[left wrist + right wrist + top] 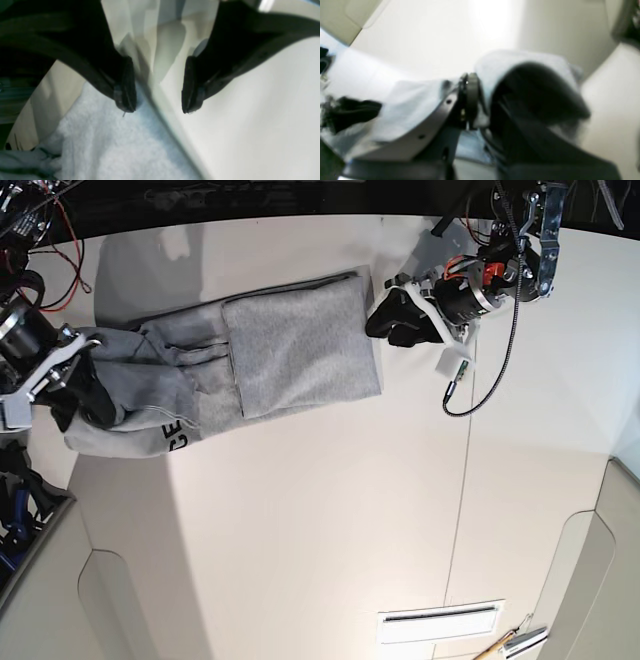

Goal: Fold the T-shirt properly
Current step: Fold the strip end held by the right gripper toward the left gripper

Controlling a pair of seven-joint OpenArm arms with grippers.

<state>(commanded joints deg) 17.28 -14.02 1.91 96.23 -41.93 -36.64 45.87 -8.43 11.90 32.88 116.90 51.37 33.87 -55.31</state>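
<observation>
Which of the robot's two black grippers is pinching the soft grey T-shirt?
The right black gripper, pinching the grey cotton T-shirt; the left black gripper is open.

A wooden-handled tool (493, 650) is lying beside a white slotted strip (440, 622) at the edge of a pale counter (300, 530).

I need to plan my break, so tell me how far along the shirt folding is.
Partly done: the light grey cotton T-shirt lies as a long strip, one end squared. In hand: the black right gripper pinches the rumpled other end. Left, probably: folding that end inward and smoothing.
</observation>
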